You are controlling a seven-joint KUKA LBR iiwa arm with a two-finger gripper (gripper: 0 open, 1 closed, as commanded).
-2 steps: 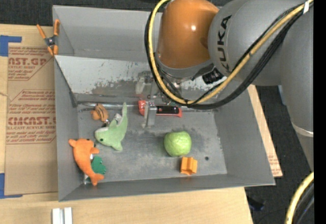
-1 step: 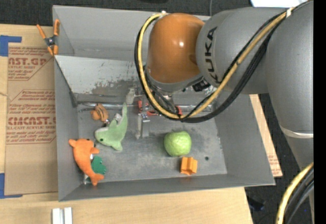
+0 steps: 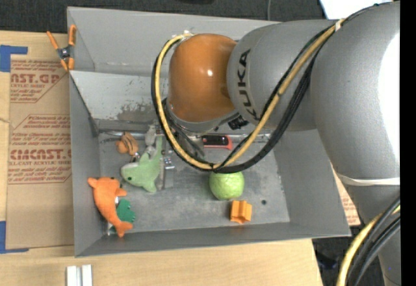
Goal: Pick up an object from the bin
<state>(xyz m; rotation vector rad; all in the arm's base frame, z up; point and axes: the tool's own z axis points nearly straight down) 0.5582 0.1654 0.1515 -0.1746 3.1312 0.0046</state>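
Arm (image 3: 338, 77): came in from the right, its orange cover (image 3: 198, 77) hanging over the middle of the bin (image 3: 195, 218).
Gripper (image 3: 160, 160): was low at the floor, left of centre, right against the upper edge of a green soft toy (image 3: 144, 175).
Claw: apart or together, I could not tell from where I stood.
Green soft toy: lay flat on the floor, left of centre.
Close by: a small brown piece (image 3: 128, 143) just behind the toy.
Further off: a green ball (image 3: 226, 185), an orange block (image 3: 240, 211), and an orange toy (image 3: 109, 200) in the front left corner.
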